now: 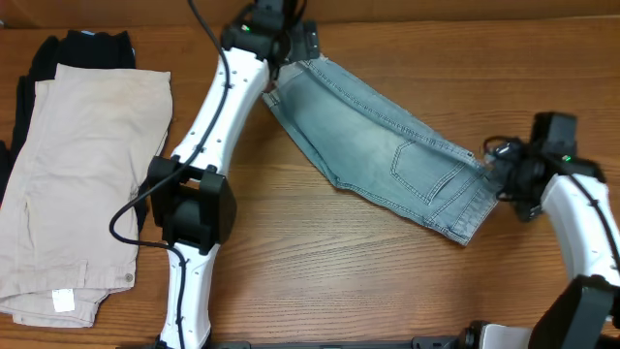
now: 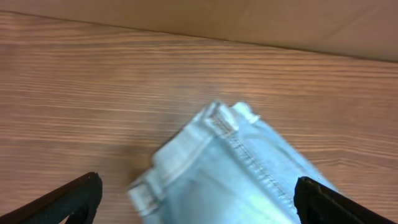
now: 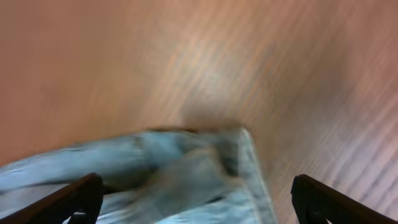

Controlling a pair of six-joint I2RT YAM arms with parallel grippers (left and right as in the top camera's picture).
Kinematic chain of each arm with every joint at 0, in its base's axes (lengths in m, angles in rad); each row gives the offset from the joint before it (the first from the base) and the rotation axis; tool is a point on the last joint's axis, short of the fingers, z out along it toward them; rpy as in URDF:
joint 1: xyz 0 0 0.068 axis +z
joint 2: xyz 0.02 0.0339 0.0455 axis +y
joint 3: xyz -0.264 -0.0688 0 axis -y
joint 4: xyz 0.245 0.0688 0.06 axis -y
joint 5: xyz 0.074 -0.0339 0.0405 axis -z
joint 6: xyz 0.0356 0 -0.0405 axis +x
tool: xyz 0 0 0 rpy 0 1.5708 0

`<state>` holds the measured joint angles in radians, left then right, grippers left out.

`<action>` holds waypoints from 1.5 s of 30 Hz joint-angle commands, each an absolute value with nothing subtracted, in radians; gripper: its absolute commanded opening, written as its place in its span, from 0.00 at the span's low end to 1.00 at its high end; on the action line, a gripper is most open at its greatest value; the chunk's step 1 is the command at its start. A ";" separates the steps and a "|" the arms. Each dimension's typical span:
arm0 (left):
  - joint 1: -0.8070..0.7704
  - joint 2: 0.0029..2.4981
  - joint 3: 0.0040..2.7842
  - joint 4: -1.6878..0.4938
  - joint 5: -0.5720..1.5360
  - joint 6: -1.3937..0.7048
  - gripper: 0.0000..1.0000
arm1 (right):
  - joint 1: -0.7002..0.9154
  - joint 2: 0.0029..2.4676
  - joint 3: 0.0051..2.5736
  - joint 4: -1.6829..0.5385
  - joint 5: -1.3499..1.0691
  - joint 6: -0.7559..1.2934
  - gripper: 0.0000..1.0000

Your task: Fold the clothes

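The light-blue denim shorts (image 1: 387, 145) lie folded lengthwise on the wooden table, running from upper left to lower right, a back pocket facing up. My left gripper (image 1: 291, 48) is open above the leg-hem end; in the left wrist view the hem (image 2: 217, 168) lies between the spread fingers (image 2: 199, 202). My right gripper (image 1: 504, 179) is open over the waistband end; in the right wrist view the blurred waistband corner (image 3: 205, 174) lies between its fingers (image 3: 196, 199).
Beige trousers (image 1: 77, 174) lie folded at the left on a black garment (image 1: 82, 47). The table's back edge runs along the top of the left wrist view.
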<state>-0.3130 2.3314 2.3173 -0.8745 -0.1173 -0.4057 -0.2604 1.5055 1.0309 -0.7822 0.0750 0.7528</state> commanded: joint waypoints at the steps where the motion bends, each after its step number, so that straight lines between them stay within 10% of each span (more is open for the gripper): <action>1: -0.271 2.343 2.339 -0.934 -0.126 -0.316 1.00 | -0.257 1.436 1.221 -0.861 -0.049 0.516 1.00; 8: -0.268 2.367 2.320 -0.964 -0.041 -0.184 0.92 | -0.125 1.436 1.280 -0.982 -0.117 0.346 0.98; 14: -0.290 2.487 2.320 -0.939 -0.024 -0.126 0.37 | -0.036 1.483 1.189 -1.001 -0.141 0.424 0.89; 20: -0.302 2.567 2.320 -0.916 -0.022 -0.126 0.11 | -0.032 1.487 1.177 -0.978 -0.141 0.442 0.89; 45: -0.230 2.651 2.320 -1.609 -0.261 -0.385 0.04 | -0.032 1.489 1.115 -0.930 -0.164 0.442 0.90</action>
